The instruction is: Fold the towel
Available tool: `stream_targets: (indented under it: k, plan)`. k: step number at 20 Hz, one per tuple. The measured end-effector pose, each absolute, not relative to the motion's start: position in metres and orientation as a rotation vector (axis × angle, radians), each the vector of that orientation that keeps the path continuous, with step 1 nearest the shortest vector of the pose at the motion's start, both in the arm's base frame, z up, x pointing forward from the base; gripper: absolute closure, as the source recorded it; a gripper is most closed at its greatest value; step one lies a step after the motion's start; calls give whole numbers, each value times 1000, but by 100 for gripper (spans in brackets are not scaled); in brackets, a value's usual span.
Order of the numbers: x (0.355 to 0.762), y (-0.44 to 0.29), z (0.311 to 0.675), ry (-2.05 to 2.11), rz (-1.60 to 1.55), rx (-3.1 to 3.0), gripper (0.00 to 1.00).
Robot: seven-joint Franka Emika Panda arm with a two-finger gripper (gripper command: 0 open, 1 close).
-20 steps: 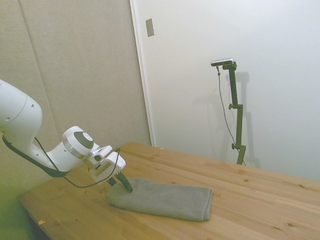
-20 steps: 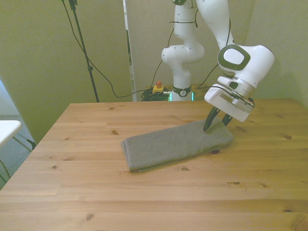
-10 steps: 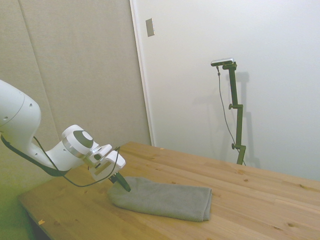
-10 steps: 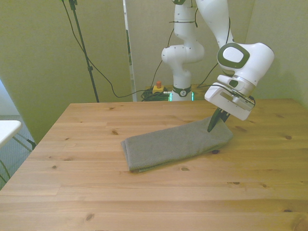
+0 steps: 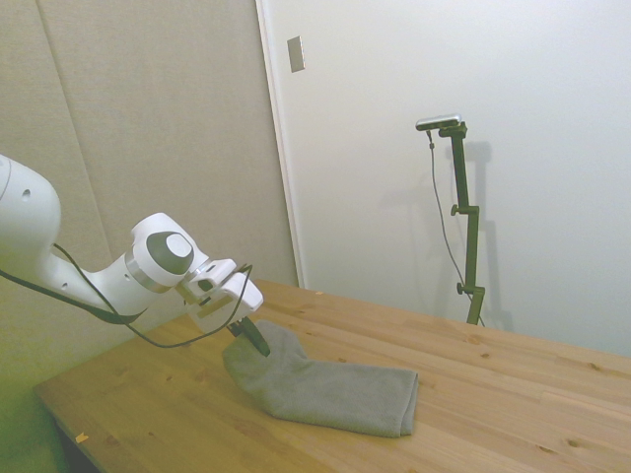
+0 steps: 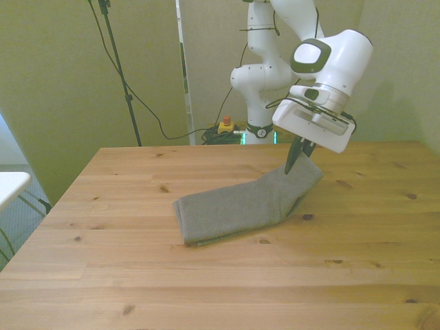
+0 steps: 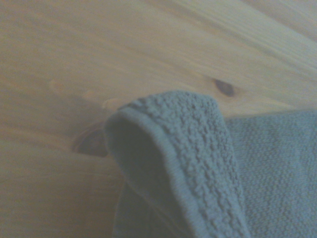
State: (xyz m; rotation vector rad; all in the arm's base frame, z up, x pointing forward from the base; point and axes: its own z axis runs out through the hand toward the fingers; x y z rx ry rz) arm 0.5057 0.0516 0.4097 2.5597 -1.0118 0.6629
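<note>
The towel [image 6: 240, 206] is a plain grey-green cloth, lying as a long folded strip on the wooden table [image 6: 137, 275]. Its end at the front view's right is raised off the wood, pinched by my gripper [image 6: 294, 162], which is shut on it. From the side, the gripper [image 5: 252, 339] holds the towel's [image 5: 335, 389] near end up while the far end lies flat. Close up in the wrist view, the towel's hemmed edge [image 7: 198, 163] curls above the table boards [image 7: 99, 59].
Bare wood surrounds the towel on all sides. The arm's base and some cables [image 6: 227, 130] stand beyond the table's far edge in the front view. A white surface [image 6: 10, 185] shows off the table at the front view's left.
The gripper closed on the towel's end, then rose and shifted toward the front view's left, lifting that end off the table. The rest of the towel stayed flat.
</note>
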Motion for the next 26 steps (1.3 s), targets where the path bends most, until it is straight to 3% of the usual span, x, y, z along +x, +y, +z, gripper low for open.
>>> stream_targets:
  k: [15, 23, 24, 26]
  plan:
    - [521, -111, 475, -1341, 669, 2583, 100]
    - [537, -182, 441, -1496, 647, 2623, 100]
    - [541, -190, 435, -1517, 634, 2631, 0]
    - [547, -206, 426, -1575, 611, 2646, 0]
